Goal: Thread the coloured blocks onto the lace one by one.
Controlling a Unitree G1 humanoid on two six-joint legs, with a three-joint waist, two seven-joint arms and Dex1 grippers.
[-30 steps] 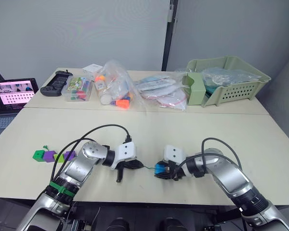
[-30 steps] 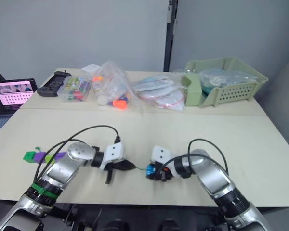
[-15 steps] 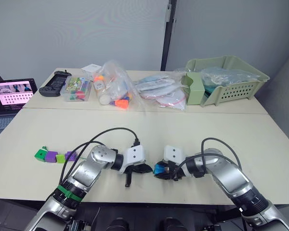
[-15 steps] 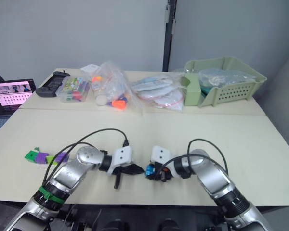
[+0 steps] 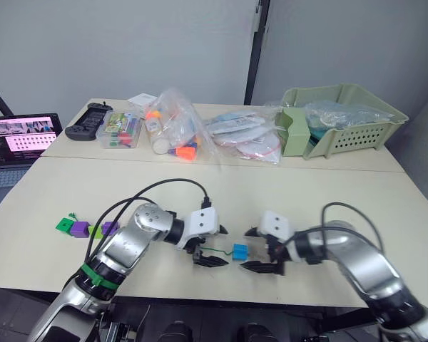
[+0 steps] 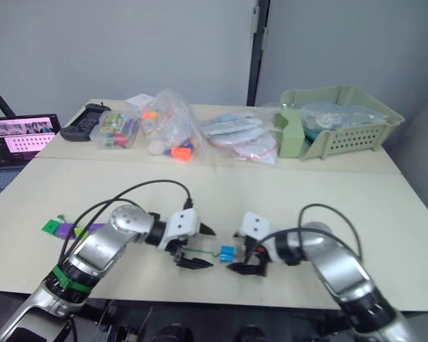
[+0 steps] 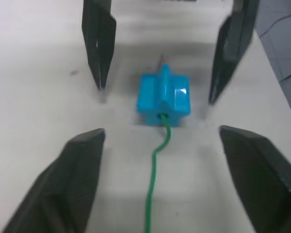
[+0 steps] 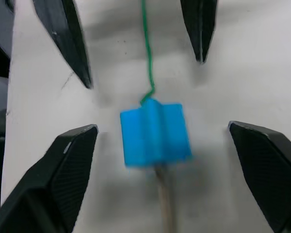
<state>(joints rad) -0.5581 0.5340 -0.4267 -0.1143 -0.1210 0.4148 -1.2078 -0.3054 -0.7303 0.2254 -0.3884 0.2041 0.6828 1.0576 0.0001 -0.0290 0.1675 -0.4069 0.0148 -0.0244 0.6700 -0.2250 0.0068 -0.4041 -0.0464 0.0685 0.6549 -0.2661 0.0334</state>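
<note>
Block (image 5: 240,251), blue, sits threaded on lace (image 7: 154,184), midway between left gripper (image 5: 208,246) and right gripper (image 5: 259,251); both spread wide, empty. Pale tip pokes out toward right gripper. Next: pinch tip, draw lace through. Green basket (image 5: 357,132) far beyond holds bagged items.
</note>
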